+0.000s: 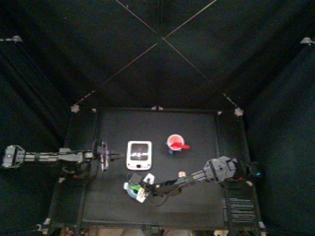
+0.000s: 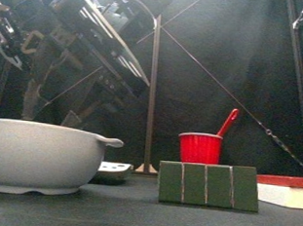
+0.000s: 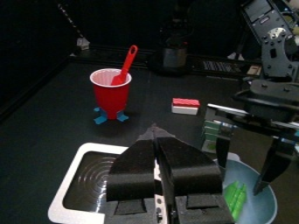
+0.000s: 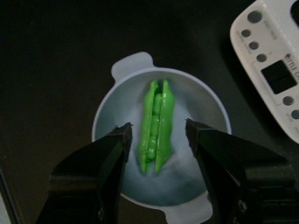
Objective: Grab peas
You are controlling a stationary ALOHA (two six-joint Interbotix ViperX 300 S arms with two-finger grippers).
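Inside the white bowl [image 4: 163,131] lie the peas [image 4: 156,122], beneath the right gripper's [image 4: 159,144] spread fingers.

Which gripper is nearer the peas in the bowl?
Right. The right gripper hangs just above the peas in the bowl, open jaws either side of the pod. The left gripper sits shut to the left of the white scale.

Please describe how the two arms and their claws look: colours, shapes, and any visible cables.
Both arms are black, built from jointed segments. The right claw has two broad, flat black fingers with rounded edges. The left claw has black angular fingers tapering to a point. In the top view, the left arm shows pale grey patches at its joints. A black cable loops beside the right arm near its claw.
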